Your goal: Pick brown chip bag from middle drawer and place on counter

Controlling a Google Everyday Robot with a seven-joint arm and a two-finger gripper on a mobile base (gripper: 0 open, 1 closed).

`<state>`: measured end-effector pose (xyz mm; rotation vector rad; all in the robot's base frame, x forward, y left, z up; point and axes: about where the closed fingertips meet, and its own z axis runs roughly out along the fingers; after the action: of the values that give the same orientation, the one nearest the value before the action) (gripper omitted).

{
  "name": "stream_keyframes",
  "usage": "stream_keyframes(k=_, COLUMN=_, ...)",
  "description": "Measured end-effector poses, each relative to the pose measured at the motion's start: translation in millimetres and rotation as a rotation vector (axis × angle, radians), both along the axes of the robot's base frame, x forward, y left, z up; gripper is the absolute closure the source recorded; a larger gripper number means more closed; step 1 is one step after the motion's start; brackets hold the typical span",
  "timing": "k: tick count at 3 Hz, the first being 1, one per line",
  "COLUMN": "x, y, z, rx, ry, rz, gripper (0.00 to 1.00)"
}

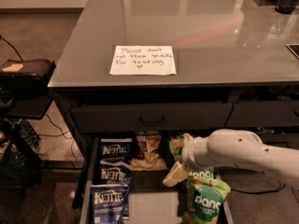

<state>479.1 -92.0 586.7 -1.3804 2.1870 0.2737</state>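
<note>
The brown chip bag [147, 149] lies at the back of the open middle drawer [148, 204], just below the closed drawer front. My gripper [172, 176] hangs over the drawer on a white arm coming in from the right. It is just right of and a little in front of the brown bag, apart from it. The grey counter [187, 27] spreads above the drawers.
Three blue Kettle bags [112, 176] line the drawer's left side. Green dang bags [205, 200] lie on its right, partly under my arm. A handwritten paper note [142, 59] rests on the counter. A black stand with cables [23, 78] is at the left.
</note>
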Motion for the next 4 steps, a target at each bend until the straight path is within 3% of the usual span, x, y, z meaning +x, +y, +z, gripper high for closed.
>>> stream_keyframes(k=2, x=21, y=9, z=-42, rx=0.036, ry=-0.022, rz=-0.001, gripper=0.0)
stream_keyframes(k=4, x=53, y=44, z=-91, rx=0.134, ry=-0.053, rz=0.023, gripper=0.0)
